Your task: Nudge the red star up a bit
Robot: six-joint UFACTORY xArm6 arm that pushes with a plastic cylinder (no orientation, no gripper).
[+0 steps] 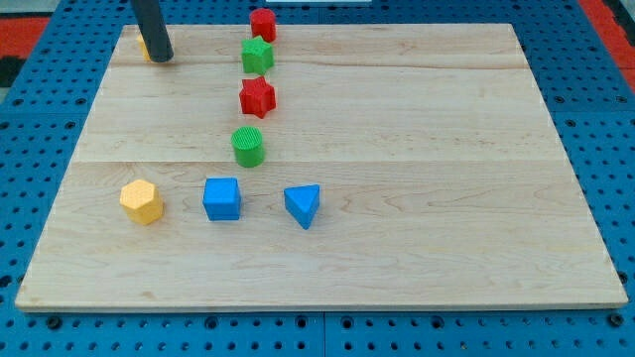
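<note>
The red star (257,97) lies on the wooden board (417,149) in the upper middle. A green star-like block (257,55) sits just above it and a red cylinder-like block (263,25) above that, at the board's top edge. A green cylinder (248,146) stands below the red star. My tip (162,58) is at the board's top left, far to the left of the red star, touching none of these blocks. A yellow block (144,47) is mostly hidden behind the rod.
A yellow hexagonal block (142,202), a blue cube (222,198) and a blue triangular block (304,205) lie in a row across the lower left. Blue pegboard (595,59) surrounds the board.
</note>
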